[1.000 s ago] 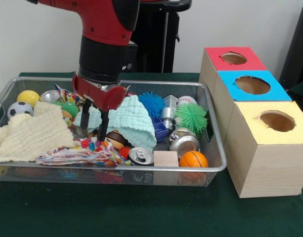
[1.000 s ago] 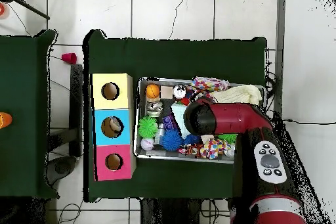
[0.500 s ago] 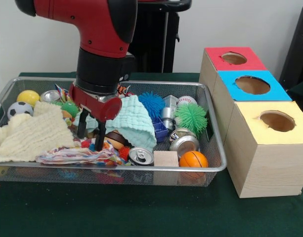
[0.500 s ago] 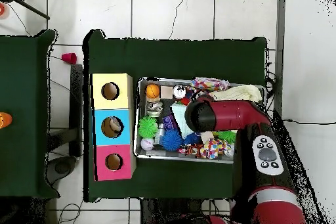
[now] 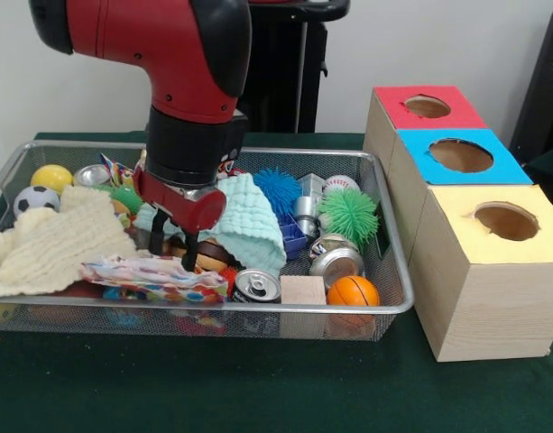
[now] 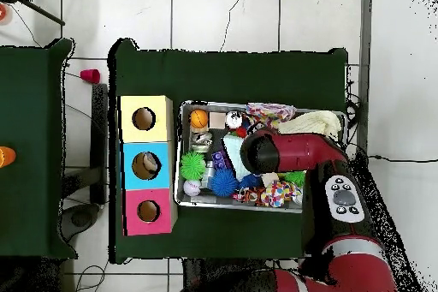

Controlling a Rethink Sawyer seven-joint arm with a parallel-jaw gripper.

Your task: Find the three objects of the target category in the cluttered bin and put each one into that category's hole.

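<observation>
The wire mesh bin (image 5: 258, 307) holds mixed clutter. My gripper (image 5: 173, 250) is low in its left-middle, open, with its dark fingers (image 5: 156, 242) down among the toys behind a colourful patterned cloth (image 5: 154, 278). A brown toy (image 5: 210, 256) lies just right of them, and a mint cloth (image 5: 244, 221) is draped behind. Right of the bin stand three boxes with round holes: red (image 5: 427, 106), blue (image 5: 461, 155) and yellow (image 5: 506, 221). In the overhead view the arm (image 6: 261, 151) hides the gripper.
An orange basketball (image 5: 353, 291), a wooden block (image 5: 303, 290) and cans (image 5: 257, 286) lie at the bin's front right. Green (image 5: 348, 214) and blue (image 5: 278, 188) spiky balls sit mid-right. A cream cloth (image 5: 55, 248), yellow ball (image 5: 51, 178) and soccer ball (image 5: 32, 198) fill the left.
The gripper dipped toward the bin's front, then shifted slightly right. The colourful cloth has bunched up, its left edge now raised. The finger gap looks unchanged.
</observation>
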